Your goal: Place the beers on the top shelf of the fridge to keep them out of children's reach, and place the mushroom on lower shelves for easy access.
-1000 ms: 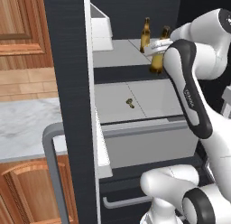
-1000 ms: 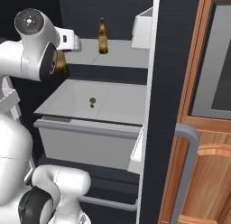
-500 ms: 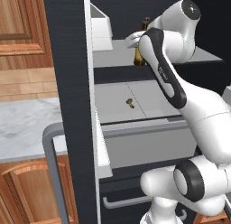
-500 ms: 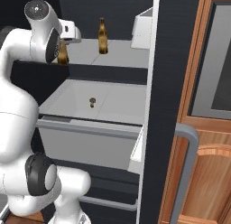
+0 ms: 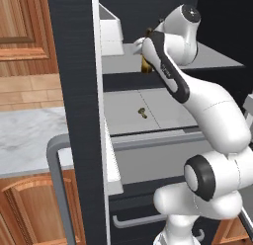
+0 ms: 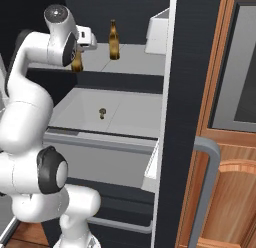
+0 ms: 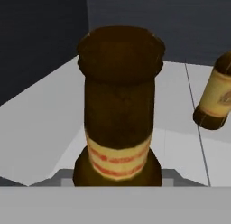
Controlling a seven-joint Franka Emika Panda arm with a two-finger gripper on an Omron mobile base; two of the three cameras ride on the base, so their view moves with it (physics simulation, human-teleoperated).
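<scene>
Wooden cabinets (image 5: pixel 20 36) and a grey marble counter (image 5: pixel 29 140) sit at the left of the left base view, next to the tall dark fridge (image 5: pixel 74 91) with its door open. Near the top of the frame is the top shelf (image 6: pixel 135 62), a light grey panel. One beer bottle (image 6: pixel 114 40) stands upright on it, in the upper middle of the right base view, with a white bin (image 6: pixel 157 34) near it on the right. The other beer bottle (image 7: pixel 118 110) fills the middle of the hand view, seen from its cap down, and its bottom hangs in the air at the front edge of the top shelf. The gripper (image 6: pixel 77 47) holds this bottle, in the upper left of the right base view. The tiny brown mushroom (image 5: pixel 142 112) sits on the lower shelf (image 5: pixel 163 110), in the middle of the left base view, well apart from both bottles.
</scene>
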